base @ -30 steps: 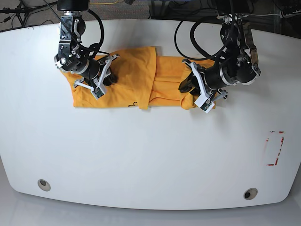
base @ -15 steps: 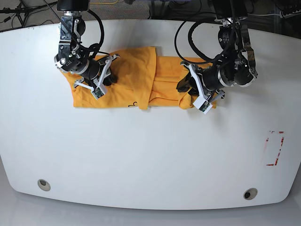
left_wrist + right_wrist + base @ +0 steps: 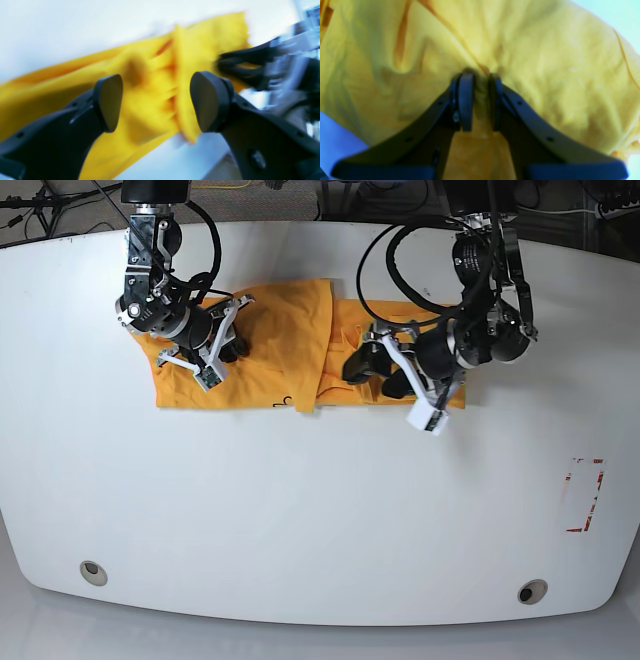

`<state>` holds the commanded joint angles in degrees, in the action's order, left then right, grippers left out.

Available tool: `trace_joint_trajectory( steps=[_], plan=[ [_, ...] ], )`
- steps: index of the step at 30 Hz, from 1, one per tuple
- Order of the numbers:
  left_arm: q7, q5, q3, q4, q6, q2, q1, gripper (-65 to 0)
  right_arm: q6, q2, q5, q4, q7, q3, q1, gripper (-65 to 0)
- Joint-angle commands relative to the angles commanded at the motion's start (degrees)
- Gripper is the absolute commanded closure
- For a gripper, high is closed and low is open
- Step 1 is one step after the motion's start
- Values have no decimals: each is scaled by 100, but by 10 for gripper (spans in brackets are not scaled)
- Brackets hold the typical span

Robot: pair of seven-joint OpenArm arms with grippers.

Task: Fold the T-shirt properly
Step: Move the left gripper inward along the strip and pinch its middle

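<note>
The orange-yellow T-shirt (image 3: pixel 285 345) lies as a long band across the far part of the white table (image 3: pixel 320 510), with one layer folded over near its middle. At its left end my right gripper (image 3: pixel 230 348) is shut, pinching a ridge of the cloth (image 3: pixel 545 75) between its fingers (image 3: pixel 466 100). My left gripper (image 3: pixel 370 375) hovers over the shirt's right half, just right of the fold. Its wrist view is blurred, but the left gripper (image 3: pixel 156 102) stands open with nothing between its pads (image 3: pixel 110 100), and the shirt (image 3: pixel 150 75) lies beyond them.
A red-outlined rectangle (image 3: pixel 583 495) is marked on the table's right side. Two round holes (image 3: pixel 93 571) (image 3: pixel 532 591) sit near the front edge. Black cables loop above both arms at the back. The other arm (image 3: pixel 262 67) shows at the right of the left wrist view.
My left gripper has swung leftward over the shirt, from its right end toward the middle fold. The right gripper and the left part of the shirt have stayed put.
</note>
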<state>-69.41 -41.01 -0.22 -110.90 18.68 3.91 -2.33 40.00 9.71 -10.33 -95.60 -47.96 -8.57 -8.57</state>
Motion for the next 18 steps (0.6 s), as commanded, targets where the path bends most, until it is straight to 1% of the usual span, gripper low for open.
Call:
trace_joint_trajectory(
  steps=[2, 3, 6, 11, 12, 15, 16, 18],
  plan=[
    [0, -246, 79, -132, -97, -9, 0, -428, 0, 0, 0, 0, 0, 0, 0, -111],
    [0, -325, 79, -167, -97, -26, 0, -428, 0, 0, 0, 0, 0, 0, 0, -111],
    [0, -325, -44, -193, -88, -35, 105, -428, 0, 0, 0, 0, 0, 0, 0, -111],
    [0, 158, -712, -185, -88, -88, 193, -428, 0, 0, 0, 0, 0, 0, 0, -111],
    [18, 343, -844, -176, -88, -211, 211, -428, 0, 0, 0, -9, 0, 0, 0, -113],
    [26, 598, -1055, -167, -79, -404, 273, -424, 0, 0, 0, -44, 0, 0, 9, -114],
    [35, 651, -1090, -167, -79, -440, 281, -417, 0, 0, 0, -70, 0, 0, 9, -114],
    [105, 853, -1292, -141, -79, -563, 281, -354, 0, 0, -9, -281, -18, 0, 9, -116]
  ],
)
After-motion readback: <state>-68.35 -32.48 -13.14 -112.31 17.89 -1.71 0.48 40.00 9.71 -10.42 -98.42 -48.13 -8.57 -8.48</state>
